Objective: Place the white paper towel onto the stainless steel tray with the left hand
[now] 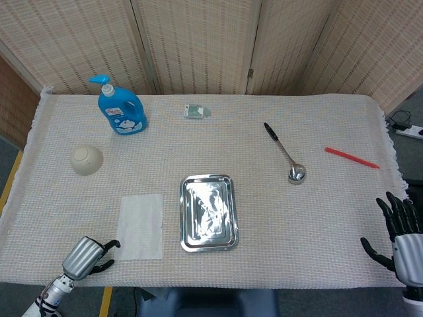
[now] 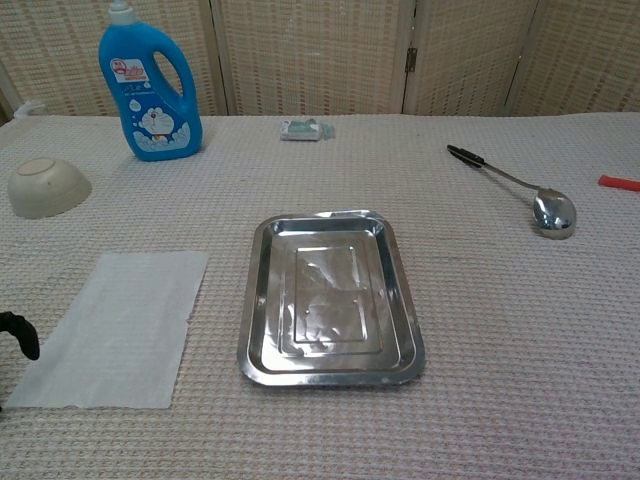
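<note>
- The paper towel [image 1: 141, 226] lies flat on the table cloth [image 1: 264, 218], just left of the steel tray [image 1: 209, 212] and apart from it, near the front edge.
- The tray sits near the middle of the table, empty and shiny inside.
- The left hand [image 1: 86, 255] hangs at the front left corner of the table, just beside the towel's near left corner; its dark fingers [image 1: 109, 245] are curled loosely and hold nothing, and they do not touch the towel.
- In the chest view only one dark fingertip [image 2: 22, 334] of it shows at the left edge.
- The right hand [image 1: 398, 240] sits off the right front corner of the table, fingers spread and empty.
- A blue soap bottle [image 1: 119, 109] stands at the back left, with a pale bowl [image 1: 86, 160] upside down in front of it.
- A ladle [image 1: 285, 152] and a red stick [image 1: 351, 158] lie to the right, and a small packet [image 1: 195, 111] at the back.
</note>
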`<state>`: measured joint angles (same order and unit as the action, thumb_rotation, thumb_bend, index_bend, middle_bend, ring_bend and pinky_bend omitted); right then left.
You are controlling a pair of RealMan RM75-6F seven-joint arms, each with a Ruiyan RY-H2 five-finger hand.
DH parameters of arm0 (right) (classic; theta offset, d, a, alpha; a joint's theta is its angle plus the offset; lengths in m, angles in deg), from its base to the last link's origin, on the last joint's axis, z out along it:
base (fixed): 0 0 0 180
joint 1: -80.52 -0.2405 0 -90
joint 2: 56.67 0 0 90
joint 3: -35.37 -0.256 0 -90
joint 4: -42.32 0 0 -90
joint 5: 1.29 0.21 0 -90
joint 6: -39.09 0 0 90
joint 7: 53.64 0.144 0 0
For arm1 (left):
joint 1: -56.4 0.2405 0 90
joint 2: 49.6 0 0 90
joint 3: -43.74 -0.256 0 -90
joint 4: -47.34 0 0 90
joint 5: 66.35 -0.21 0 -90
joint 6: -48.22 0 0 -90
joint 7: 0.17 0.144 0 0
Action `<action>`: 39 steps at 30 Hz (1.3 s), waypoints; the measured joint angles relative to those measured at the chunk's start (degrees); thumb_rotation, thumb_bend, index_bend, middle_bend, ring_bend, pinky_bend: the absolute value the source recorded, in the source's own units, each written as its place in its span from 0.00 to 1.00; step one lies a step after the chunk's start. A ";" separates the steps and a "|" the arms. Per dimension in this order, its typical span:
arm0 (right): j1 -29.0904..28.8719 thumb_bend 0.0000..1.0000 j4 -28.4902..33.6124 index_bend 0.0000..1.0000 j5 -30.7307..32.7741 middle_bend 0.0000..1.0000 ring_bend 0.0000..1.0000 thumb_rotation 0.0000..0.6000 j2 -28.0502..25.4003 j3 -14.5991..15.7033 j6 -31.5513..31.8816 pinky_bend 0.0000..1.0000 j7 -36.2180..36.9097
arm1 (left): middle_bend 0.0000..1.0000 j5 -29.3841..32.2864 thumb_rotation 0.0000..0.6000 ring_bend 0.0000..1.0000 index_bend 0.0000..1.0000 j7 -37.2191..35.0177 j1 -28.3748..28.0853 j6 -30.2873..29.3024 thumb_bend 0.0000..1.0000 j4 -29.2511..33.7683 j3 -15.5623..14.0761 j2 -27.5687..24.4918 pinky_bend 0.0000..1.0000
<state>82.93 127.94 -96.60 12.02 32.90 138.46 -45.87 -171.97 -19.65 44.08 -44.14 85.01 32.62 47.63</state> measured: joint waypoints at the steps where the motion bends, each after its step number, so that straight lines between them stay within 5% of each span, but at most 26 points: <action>1: -0.02 0.31 0.00 0.00 -0.02 0.00 0.00 1.00 -0.01 0.00 -0.02 0.00 0.01 | 1.00 0.03 1.00 1.00 0.45 -0.05 0.17 -0.25 0.27 -0.19 -0.09 0.19 1.00; 27: 0.33 0.32 0.75 0.00 -0.86 0.00 0.00 1.00 -0.89 0.42 0.64 0.00 0.97 | 1.00 0.42 1.00 1.00 0.48 -1.32 -0.38 0.05 0.28 -4.99 -0.61 4.71 1.00; 39: 0.13 0.31 0.77 0.00 -0.36 0.00 0.00 1.00 -1.11 0.43 -0.26 0.00 1.12 | 1.00 0.95 1.00 1.00 0.56 -3.71 -1.27 -1.99 0.43 -10.72 0.30 8.68 1.00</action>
<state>83.06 128.71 -96.96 10.91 33.33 138.21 -44.75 -171.02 -23.36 42.81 -46.13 74.29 32.92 56.30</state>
